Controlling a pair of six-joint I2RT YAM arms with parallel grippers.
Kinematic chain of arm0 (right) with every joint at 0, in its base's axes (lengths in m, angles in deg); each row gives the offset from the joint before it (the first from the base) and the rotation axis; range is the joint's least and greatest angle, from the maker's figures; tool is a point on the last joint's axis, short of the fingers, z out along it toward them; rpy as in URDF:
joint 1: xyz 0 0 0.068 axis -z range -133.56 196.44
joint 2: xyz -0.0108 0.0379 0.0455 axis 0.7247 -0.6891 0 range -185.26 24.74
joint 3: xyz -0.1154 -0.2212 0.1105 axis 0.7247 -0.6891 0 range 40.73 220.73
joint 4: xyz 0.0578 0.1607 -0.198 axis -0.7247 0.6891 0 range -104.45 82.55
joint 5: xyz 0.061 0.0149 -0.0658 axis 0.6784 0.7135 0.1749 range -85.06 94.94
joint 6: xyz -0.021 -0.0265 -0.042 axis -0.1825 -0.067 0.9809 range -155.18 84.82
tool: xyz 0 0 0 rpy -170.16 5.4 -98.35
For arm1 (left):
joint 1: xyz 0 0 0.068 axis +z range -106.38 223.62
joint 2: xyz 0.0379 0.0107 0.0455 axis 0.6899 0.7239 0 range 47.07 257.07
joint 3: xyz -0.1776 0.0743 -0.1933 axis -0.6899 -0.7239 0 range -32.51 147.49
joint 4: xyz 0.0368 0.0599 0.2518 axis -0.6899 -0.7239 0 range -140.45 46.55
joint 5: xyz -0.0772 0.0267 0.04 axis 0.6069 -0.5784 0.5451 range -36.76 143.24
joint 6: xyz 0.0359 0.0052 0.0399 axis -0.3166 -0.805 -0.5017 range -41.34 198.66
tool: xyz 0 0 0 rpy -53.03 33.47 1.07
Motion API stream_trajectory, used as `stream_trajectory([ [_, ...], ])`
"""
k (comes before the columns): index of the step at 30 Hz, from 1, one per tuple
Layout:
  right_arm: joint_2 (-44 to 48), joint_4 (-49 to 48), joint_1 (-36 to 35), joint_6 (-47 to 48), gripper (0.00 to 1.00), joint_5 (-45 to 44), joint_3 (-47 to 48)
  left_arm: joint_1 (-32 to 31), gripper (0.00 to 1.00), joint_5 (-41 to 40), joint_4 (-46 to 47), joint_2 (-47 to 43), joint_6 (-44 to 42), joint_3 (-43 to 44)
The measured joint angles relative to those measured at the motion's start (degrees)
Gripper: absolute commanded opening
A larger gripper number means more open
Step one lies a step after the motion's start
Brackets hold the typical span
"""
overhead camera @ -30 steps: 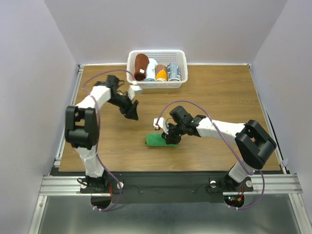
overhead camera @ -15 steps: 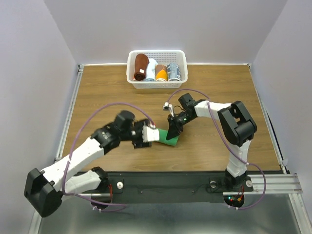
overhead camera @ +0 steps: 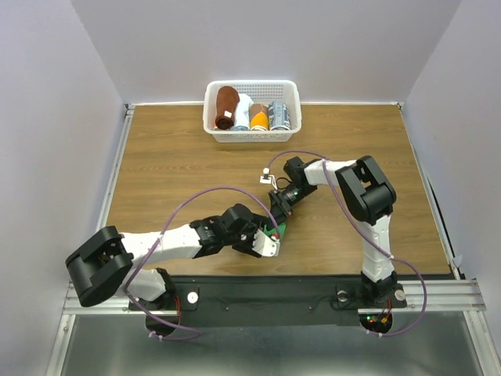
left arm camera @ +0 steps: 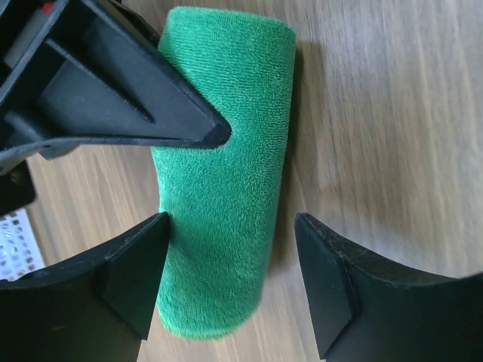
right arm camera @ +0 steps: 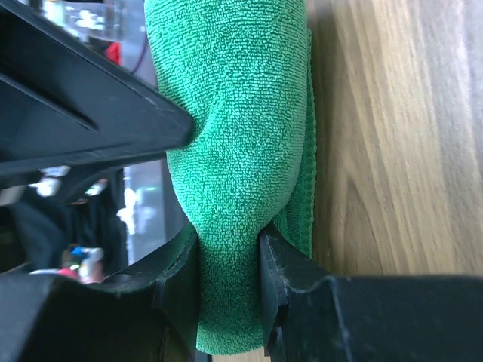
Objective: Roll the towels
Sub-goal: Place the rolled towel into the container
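Observation:
The bright green towel [left arm camera: 226, 181] lies rolled on the wooden table [overhead camera: 172, 157], near the front middle. My right gripper [right arm camera: 230, 279] is shut on one end of the roll and pinches the cloth narrow between its fingers. My left gripper [left arm camera: 230, 279] is open around the other end: one finger [left arm camera: 136, 264] touches the roll's side, the other [left arm camera: 339, 279] stands apart from it. From above, both grippers [overhead camera: 270, 235] [overhead camera: 279, 210] hide most of the green towel [overhead camera: 274, 229]. The reddish-brown towel [overhead camera: 226, 107] stands rolled in the basket.
A white basket [overhead camera: 250, 137] at the back middle also holds a white roll [overhead camera: 243, 111], an orange roll [overhead camera: 259, 116] and a grey-patterned roll [overhead camera: 279, 115]. The left arm stretches low across the front of the table. Walls close in both sides.
The left arm swung from farther back down to the front, and its jaws opened wider around the green roll. The right gripper turned, keeping its hold on the roll.

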Motion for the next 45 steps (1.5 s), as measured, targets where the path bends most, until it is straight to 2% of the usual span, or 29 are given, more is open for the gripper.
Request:
stream_trajectory([
  [11,-8.9,15.9,0.3,8.2,0.01,6.6,5.6,-0.9,0.71,-1.2,9.7,6.3,-7.3,-3.0],
  [14,-10.1,19.0,0.3,10.2,0.01,7.1,6.4,-0.9,0.6,-1.1,10.9,7.6,-7.4,-2.6],
  [15,-10.5,20.2,0.4,11.1,0.03,7.2,6.8,-0.9,0.44,-1.1,10.7,8.3,-7.4,-2.1],
  [16,-10.7,20.6,0.4,11.7,0.06,7.2,6.9,-1.0,0.37,-0.9,10.0,8.8,-7.4,-1.4],
  [17,-10.8,21.4,0.5,12.2,0.09,7.2,7.0,-1.0,0.31,-0.6,9.1,9.5,-7.3,-0.7],
  [18,-10.8,22.0,0.6,12.7,0.2,7.1,7.0,-1.0,0.22,-0.3,7.8,9.8,-7.2,0.0],
  [20,-10.7,23.1,0.8,13.4,0.37,6.8,7.0,-1.0,0.16,0.6,5.2,9.9,-6.7,1.6],
  [21,-10.6,23.4,1.1,13.2,0.51,6.5,7.0,-1.0,0.09,1.2,3.2,9.9,-6.3,2.6],
  [23,-10.1,24.3,1.4,13.2,0.66,5.6,7.0,-0.8,0.0,2.8,-0.9,9.9,-5.1,4.8],
  [24,-9.6,24.5,1.7,12.8,0.87,4.9,7.1,-0.8,0.0,3.5,-2.7,9.9,-4.3,5.8],
  [29,-4.8,25.9,6.1,9.3,0.94,-3.6,11.6,-0.8,0.0,7.5,-12.7,10.1,0.9,10.8],
  [30,-3.0,25.3,8.8,8.5,1.0,-5.2,13.4,-0.3,0.0,8.7,-14.9,10.4,2.6,12.0],
  [33,0.3,25.0,15.7,6.6,1.0,-9.0,16.7,2.0,0.0,12.8,-20.5,13.1,7.8,16.9],
  [37,4.9,25.9,26.3,5.9,1.0,-12.0,20.7,10.3,0.0,18.8,-26.8,19.3,16.6,27.7],
  [40,7.9,27.7,33.4,6.4,1.0,-12.9,21.9,16.8,0.0,22.7,-30.1,24.9,24.1,40.5],
  [45,10.9,30.7,36.6,7.3,1.0,-13.1,20.1,22.2,0.0,25.3,-33.7,35.6,33.6,64.9],
])
